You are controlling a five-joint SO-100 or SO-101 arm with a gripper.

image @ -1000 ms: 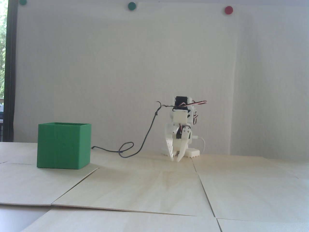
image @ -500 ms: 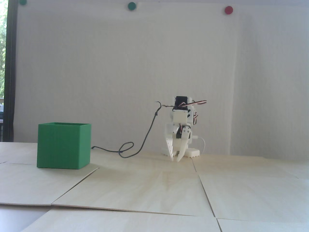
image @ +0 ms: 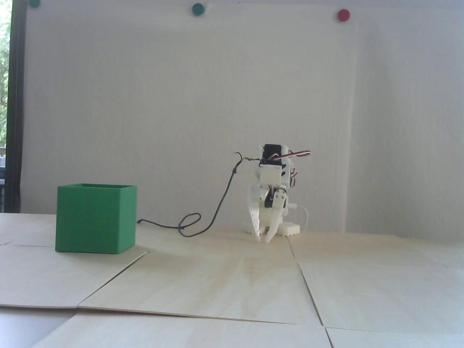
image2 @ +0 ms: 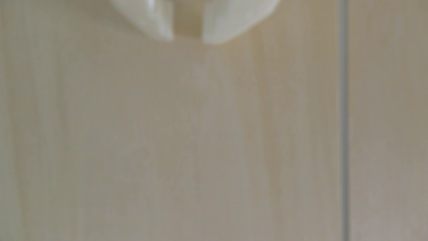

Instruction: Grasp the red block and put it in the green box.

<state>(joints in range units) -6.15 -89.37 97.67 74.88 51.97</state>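
Pale wooden table [image: 232, 282] is lying bare under the white two-finger gripper [image: 264, 237], its fingers slightly parted, gripping nothing; no red block showing, large green plastic box [image: 95, 219] well leftward, outcome unclear.

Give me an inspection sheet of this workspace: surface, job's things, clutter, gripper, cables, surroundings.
Surface: pale wooden panels with visible seams, one edge slightly lifted at the front.
Job's things: green box upright on the left in the fixed view, open top; red block not seen in either view.
Clutter: nothing seen.
Gripper: white gripper points down, tips near the surface, a narrow gap between them, nothing held.
Cables: dark cable loops on the panels toward the box; white cable behind the arm.
Surroundings: white wall, two green dots, one red dot; window at left edge.
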